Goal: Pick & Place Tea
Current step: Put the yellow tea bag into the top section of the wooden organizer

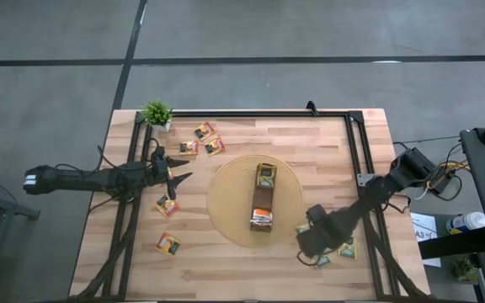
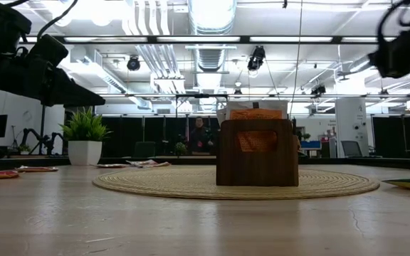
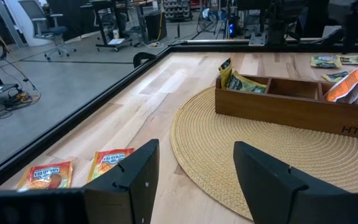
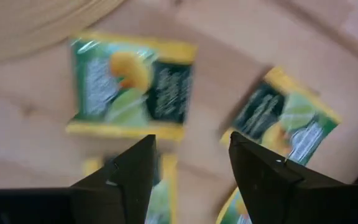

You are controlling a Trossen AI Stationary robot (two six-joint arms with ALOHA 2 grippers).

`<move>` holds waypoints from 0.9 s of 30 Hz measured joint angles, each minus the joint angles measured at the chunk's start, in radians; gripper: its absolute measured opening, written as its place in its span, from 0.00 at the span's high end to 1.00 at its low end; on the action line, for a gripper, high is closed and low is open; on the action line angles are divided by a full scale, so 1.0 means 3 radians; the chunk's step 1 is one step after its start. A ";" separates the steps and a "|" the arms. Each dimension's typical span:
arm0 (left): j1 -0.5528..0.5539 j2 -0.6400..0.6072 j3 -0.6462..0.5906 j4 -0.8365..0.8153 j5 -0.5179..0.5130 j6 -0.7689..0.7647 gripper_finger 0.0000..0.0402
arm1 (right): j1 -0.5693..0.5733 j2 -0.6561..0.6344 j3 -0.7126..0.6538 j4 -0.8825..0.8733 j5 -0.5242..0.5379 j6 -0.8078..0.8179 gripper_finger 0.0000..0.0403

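Wood-plank table [image 1: 242, 269], round woven mat [image 1: 226, 202], flat glossy sachets [image 4: 129, 84].

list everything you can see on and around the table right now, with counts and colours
round woven mat: one, straw yellow, middle of the table
wooden box: one, brown, long and narrow, on the mat, with sachets standing in its compartments
orange tea sachets: three near the plant, two more by the left edge
green-and-yellow tea sachets: at least three, on the bare wood under the right gripper
potted plant: one, green in a white pot, far left corner
table: one, light wood with a black frame
person: one, far behind the table
left gripper: open, left of the mat
right gripper: open, over the green-and-yellow sachets
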 joint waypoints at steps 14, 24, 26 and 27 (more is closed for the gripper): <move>0.0000 0.0000 -0.0001 0.0000 0.0000 0.0001 0.50 | 0.0203 -0.0221 -0.0923 0.1448 0.0240 0.0897 0.50; 0.0000 0.0001 -0.0001 0.0000 0.0000 0.0001 0.50 | 0.0122 -0.0205 -0.0940 0.1546 0.0245 0.0930 0.55; -0.0001 0.0001 -0.0001 0.0000 0.0000 0.0001 0.50 | 0.0090 -0.0156 -0.0931 0.1555 0.0227 0.0930 0.56; 0.0000 0.0001 -0.0001 0.0000 0.0000 0.0001 0.50 | 0.0075 -0.0132 -0.0919 0.1551 0.0201 0.0924 0.56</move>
